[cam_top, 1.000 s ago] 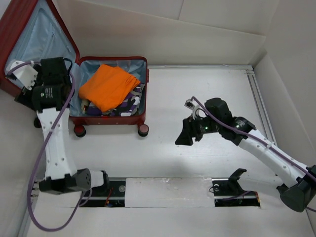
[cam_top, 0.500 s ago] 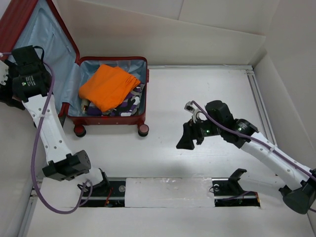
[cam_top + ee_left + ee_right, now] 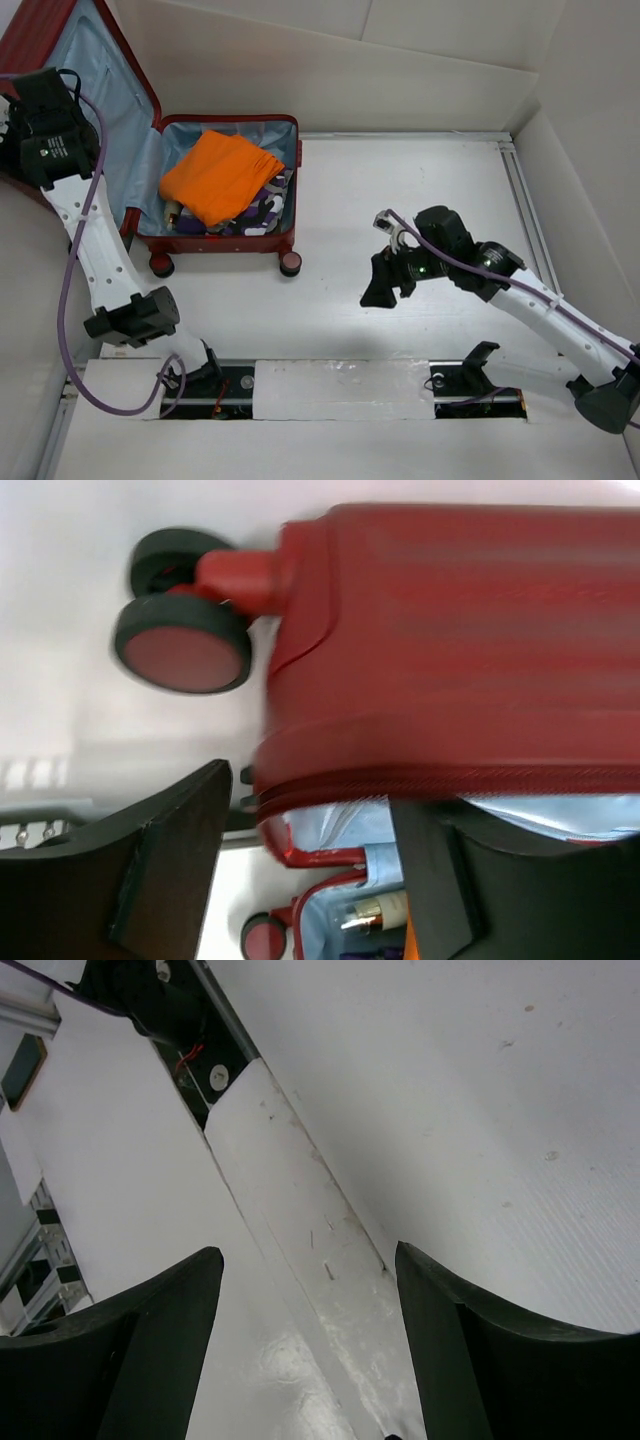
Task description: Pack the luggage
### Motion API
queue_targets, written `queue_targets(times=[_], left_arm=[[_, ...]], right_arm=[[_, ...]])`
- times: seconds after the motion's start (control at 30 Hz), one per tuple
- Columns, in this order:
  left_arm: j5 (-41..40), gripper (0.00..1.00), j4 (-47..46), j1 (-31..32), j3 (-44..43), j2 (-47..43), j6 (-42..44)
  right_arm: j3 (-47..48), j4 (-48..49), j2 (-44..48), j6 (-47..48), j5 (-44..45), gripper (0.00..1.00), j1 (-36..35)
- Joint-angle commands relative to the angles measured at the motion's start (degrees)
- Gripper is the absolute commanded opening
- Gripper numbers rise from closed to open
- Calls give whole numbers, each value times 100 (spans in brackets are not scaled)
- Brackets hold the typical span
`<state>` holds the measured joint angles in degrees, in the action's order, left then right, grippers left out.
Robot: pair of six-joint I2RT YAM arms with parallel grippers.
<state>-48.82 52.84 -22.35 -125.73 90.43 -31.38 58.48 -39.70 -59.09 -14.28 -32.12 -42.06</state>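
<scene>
Small red ribbed hard-shell suitcase [image 3: 215, 243], lying open at far left of white tabletop [image 3: 420, 180], lid raised; left claw [image 3: 310, 870], spread astride lid rim, may slip off while closing; right claw [image 3: 305, 1340] spread, empty.

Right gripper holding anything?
No, the right gripper is open and only bare table shows in the gap.

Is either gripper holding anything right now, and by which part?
Nothing is held. The right gripper is open over the table; the left gripper is open, straddling the suitcase rim without closing on it.
</scene>
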Motion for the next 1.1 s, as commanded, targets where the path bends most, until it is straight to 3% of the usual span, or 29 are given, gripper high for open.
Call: queue_targets(times=[0.0, 0.17, 0.23, 0.3, 0.37, 0.47, 0.6, 0.63, 0.7, 0.73, 0.77, 0.8, 0.83, 0.87, 0.93, 0.97, 1.07], left_arm=[[29, 59, -230, -41, -469, 158, 272], [30, 33, -230, -41, -531, 325, 220], [117, 11, -11, -41, -531, 326, -121], [259, 0, 94, 72, -251, 160, -368], [363, 0, 165, 300, 170, -16, -746], [706, 0, -211, 1168, 1004, -700, -958], [654, 0, -818, 3013, 2812, -1755, -1168], [907, 0, -1010, 3565, 3122, -2105, -1169], [1626, 0, -1713, 3903, 3667, -2371, -827], [2561, 0, -1959, 4140, 4175, -2512, -678], [3005, 1, -2162, 4246, 4328, -2513, -485], [3462, 25, -2442, 4352, 4460, -2513, -257], [4319, 46, -2584, 4466, 4678, -2513, -81], [4606, 61, -2586, 4746, 4681, -2461, 86], [5107, 77, -2515, 4941, 4681, -2382, 358], [5867, 83, -2515, 4942, 4681, -2381, 456], [7327, 88, -2568, 4942, 4664, -2312, 772]], right_arm=[[287, -169, 179, 136, 188, 76, -39], [235, -284, 240, 136, 381, 76, -39], [234, -284, 293, 136, 435, 76, -39], [181, -214, 293, 136, 435, 76, -39], [181, -144, 240, 136, 487, 76, -39], [129, 50, 74, 14, 426, 76, -39], [129, 208, -111, -144, 426, 76, -39], [129, 209, -181, -145, 374, 76, -39], [129, 375, -321, -267, 321, 76, -39], [181, 376, -383, -268, 320, 76, -39], [251, 376, -445, -329, 320, 76, -39], [304, 376, -567, -329, 372, 76, -39], [305, 428, -629, -382, 373, 76, -39], [383, 428, -691, -434, 443, 76, -39], [585, 428, -901, -435, 531, 77, -39], [664, 428, -981, -435, 627, 77, -39], [998, 428, -1236, -488, 865, 77, -39]])
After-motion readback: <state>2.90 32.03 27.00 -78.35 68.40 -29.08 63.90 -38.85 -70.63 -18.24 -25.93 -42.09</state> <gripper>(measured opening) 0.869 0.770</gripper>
